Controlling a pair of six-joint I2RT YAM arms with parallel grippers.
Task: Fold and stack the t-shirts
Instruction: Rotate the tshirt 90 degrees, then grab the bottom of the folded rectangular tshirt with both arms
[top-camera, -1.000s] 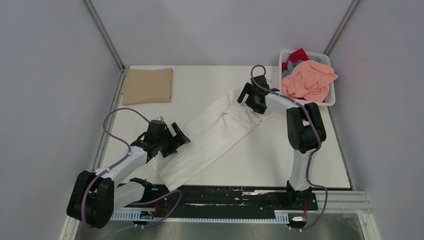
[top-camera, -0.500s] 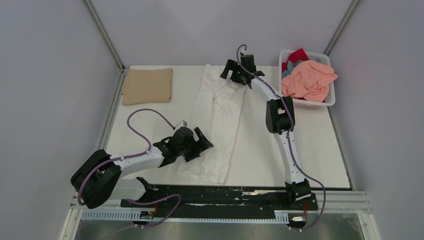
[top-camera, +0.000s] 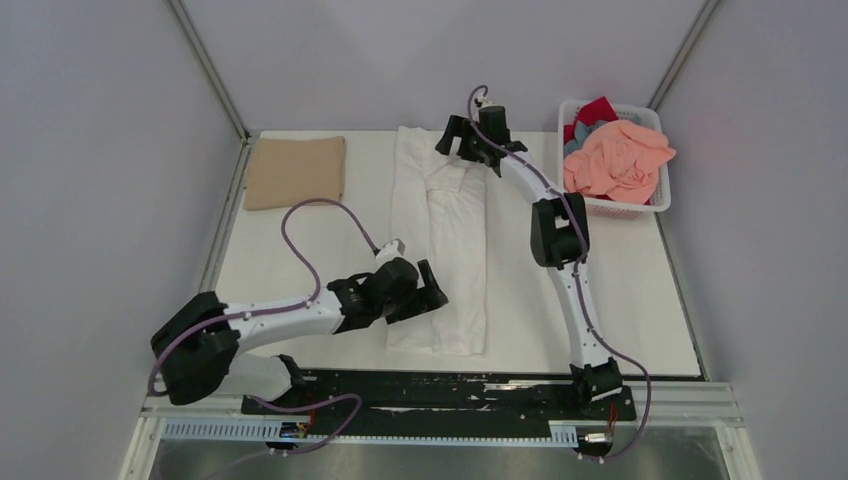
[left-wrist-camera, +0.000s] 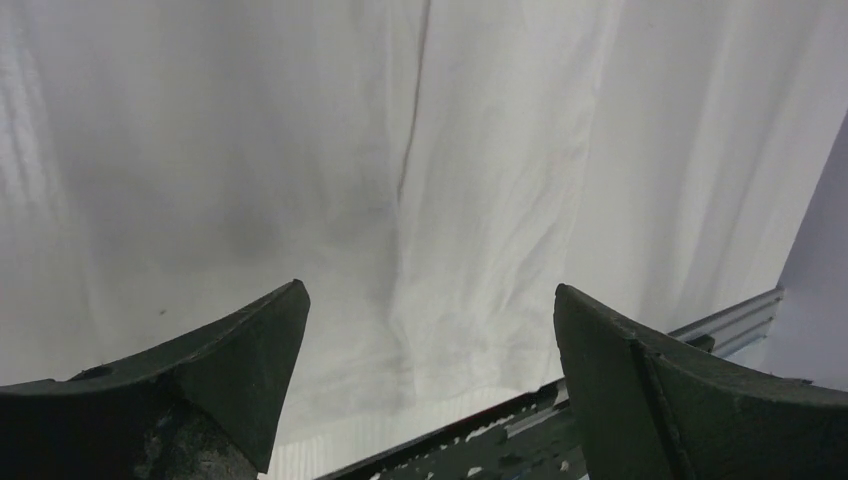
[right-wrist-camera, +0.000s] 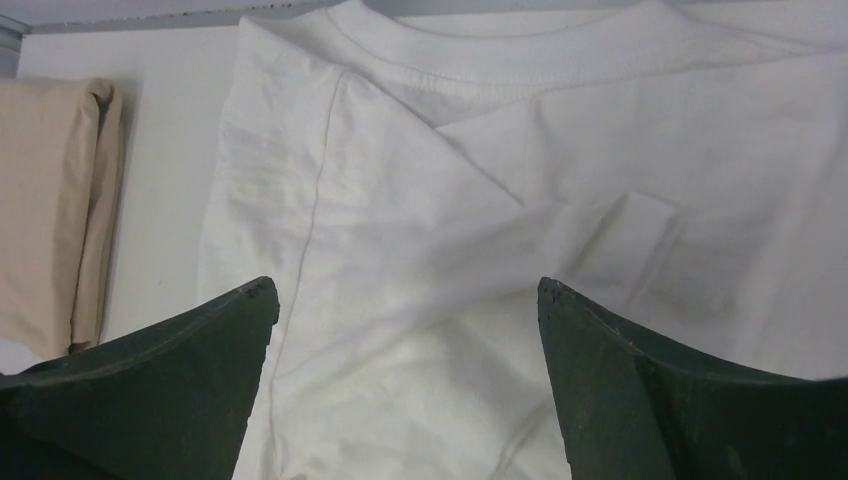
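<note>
The white t-shirt (top-camera: 440, 250) lies on the middle of the desk (top-camera: 600, 300) as a long narrow strip, sides already turned in, ribbed collar (right-wrist-camera: 500, 50) at the far end and hem (left-wrist-camera: 400, 415) at the near edge. The left gripper (top-camera: 432, 290) hovers over the near left part of the strip with its jaws wide apart and empty. The right gripper (top-camera: 455, 147) hangs over the collar end, jaws spread just as wide, holding nothing. The next step looks like a crosswise fold, hem carried up to collar. It would go best if each pinch takes every layer at a corner and both corners rise together, because thin, limp cotton like this sags and slides apart when caught singly. The fabric is matte and soft, with a straight lengthwise crease and slight rumpling below the neckline. A tan t-shirt (top-camera: 296, 172), folded into a neat rectangle, sits at the far left and probably marks the stack. The white lattice basket (top-camera: 660, 195) at the far right holds a crumpled salmon pink t-shirt (top-camera: 618, 160) on top of red and grey-blue ones.
</note>
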